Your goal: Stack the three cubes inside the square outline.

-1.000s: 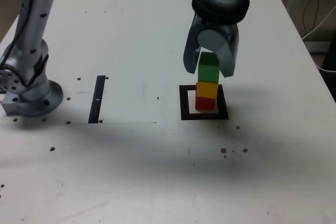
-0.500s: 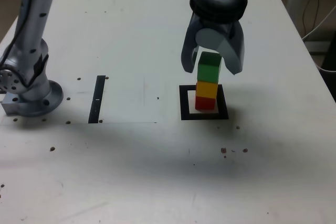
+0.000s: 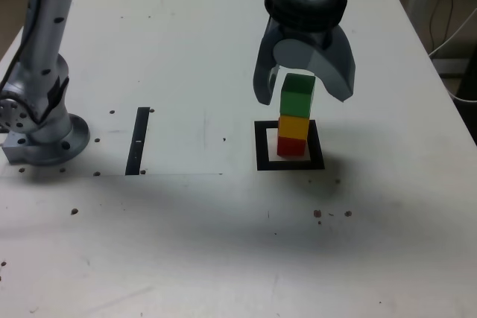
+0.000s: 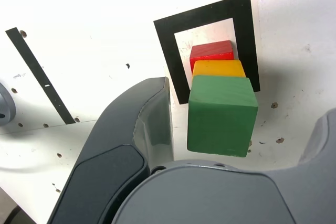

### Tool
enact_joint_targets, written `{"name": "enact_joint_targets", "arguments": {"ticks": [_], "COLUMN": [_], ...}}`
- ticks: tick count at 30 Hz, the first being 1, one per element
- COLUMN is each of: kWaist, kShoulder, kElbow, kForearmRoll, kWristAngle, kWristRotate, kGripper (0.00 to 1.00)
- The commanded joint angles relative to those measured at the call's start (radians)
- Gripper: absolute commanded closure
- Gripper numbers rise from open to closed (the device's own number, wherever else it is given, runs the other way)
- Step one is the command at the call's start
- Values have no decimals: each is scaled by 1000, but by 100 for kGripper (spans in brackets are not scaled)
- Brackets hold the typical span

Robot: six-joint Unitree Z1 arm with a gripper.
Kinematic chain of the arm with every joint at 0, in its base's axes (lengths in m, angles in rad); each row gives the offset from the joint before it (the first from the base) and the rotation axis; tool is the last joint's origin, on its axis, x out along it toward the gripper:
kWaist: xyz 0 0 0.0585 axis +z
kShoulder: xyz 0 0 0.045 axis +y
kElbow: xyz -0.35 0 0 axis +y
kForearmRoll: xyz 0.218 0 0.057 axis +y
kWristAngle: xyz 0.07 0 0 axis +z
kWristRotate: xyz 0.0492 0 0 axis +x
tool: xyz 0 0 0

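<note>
Cubes point(image 3: 294, 126) stood stacked upright inside the square outline point(image 3: 263, 147), red at the bottom, yellow between and green on top, and going left to right in the exterior view I saw one finger point(image 3: 264, 78), the green cube point(image 3: 297, 96), then the other finger point(image 3: 340, 71), spread apart with nothing clamped. From the fingers the stack ran down to the table point(image 3: 186, 236), its long axis vertical, the green cube nearer the left-hand finger in that view, so I judged that backing the lone arm's gripper point(image 3: 303, 100) away called for care on that side.
</note>
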Motion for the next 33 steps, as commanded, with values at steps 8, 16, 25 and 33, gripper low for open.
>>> {"name": "enact_joint_targets", "arguments": {"ticks": [8,16,25,33], "kWaist": [33,117,135,135], "kShoulder": [-152,-339,-419,-424], "kElbow": [93,299,629,730], "kForearmRoll": [11,46,42,-18], "kWristAngle": [5,-9,-93,-131], "kWristRotate": [-4,25,62,55], "kGripper": [0,0,0,0]}}
